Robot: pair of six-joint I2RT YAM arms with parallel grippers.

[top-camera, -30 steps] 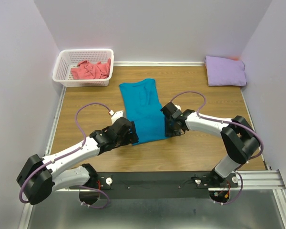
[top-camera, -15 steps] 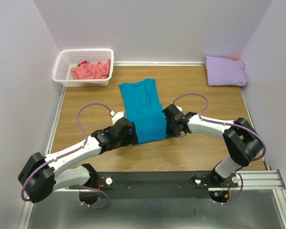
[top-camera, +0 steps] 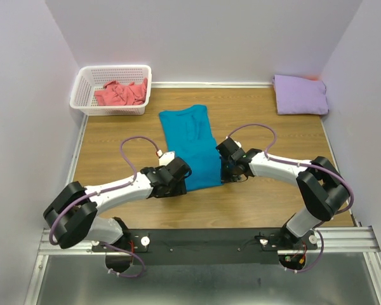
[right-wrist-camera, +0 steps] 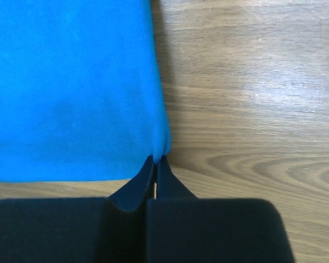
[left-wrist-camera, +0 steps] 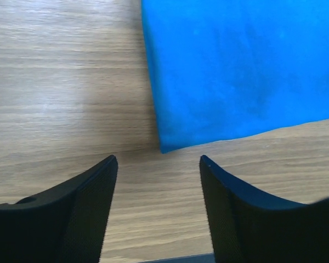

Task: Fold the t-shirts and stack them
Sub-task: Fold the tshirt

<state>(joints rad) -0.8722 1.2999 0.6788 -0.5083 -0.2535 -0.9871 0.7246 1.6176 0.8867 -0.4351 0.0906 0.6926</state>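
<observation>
Overhead, a wood-grain surface fills the floor of a small booth, closed in by plain pale walls at the back and on both sides. A black mounting rail runs along the near edge.

In the far left corner stands a white lattice basket, with a crumpled coral-pink t-shirt lying inside it. In the far right corner, against the wall, a pale lavender t-shirt lies folded into a neat rectangle. Between them, near the middle of the surface, a teal-blue t-shirt lies flat, folded into a long narrow panel with its short end toward the arms.

From its base at the near left, the left arm lies low and stretches rightward to the shirt's near left corner. Its wrist view shows the left pincer spread wide, the shirt's corner just ahead of the gap and neither finger touching cloth.

With its elbow bent out to the right, the right arm reaches its forearm leftward to the shirt's near right corner. Its wrist view shows the right pincer pressed together, pinching that corner, with the cloth puckered at the fingertips.
</observation>
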